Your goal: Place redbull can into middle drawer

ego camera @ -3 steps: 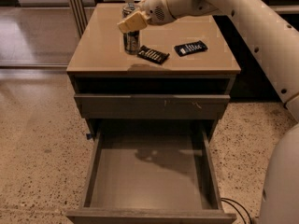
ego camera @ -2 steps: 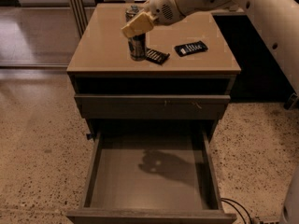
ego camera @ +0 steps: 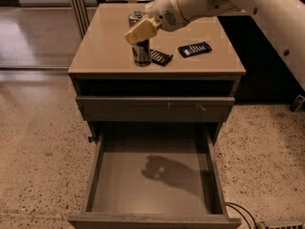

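Redbull can (ego camera: pixel 142 55), upper centre of frame over the tabletop (ego camera: pixel 105 56), held by the gripper (ego camera: pixel 141 32), jaws pinching its top. Keep upright; carry down-frame past the closed drawer front (ego camera: pixel 155 108); lower to the floor of the open middle drawer (ego camera: pixel 124 190), lower centre, before letting go.

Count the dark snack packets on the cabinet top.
2. One packet lies beside the redbull can; the other packet lies farther right, apart. The pincer sits over the can and may hide others.
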`<state>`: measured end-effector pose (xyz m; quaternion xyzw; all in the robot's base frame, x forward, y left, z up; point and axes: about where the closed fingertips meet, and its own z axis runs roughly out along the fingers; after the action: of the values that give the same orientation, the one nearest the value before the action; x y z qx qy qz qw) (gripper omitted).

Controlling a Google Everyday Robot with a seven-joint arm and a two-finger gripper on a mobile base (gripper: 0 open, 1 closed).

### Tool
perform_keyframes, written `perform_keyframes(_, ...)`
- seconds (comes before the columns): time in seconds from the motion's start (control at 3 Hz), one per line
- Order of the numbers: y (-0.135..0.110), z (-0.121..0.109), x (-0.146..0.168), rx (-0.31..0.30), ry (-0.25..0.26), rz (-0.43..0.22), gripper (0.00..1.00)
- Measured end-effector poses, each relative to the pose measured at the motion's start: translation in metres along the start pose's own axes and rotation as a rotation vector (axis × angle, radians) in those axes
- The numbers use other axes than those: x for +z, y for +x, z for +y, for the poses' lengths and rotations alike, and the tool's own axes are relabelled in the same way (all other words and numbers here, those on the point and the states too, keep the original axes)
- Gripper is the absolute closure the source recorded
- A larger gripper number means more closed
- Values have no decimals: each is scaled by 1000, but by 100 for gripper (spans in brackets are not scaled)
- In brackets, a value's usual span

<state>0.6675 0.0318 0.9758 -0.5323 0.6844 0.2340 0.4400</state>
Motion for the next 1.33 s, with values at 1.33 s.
perform_keyframes(1.33, 122, 71, 12, 213, 71, 49, 100)
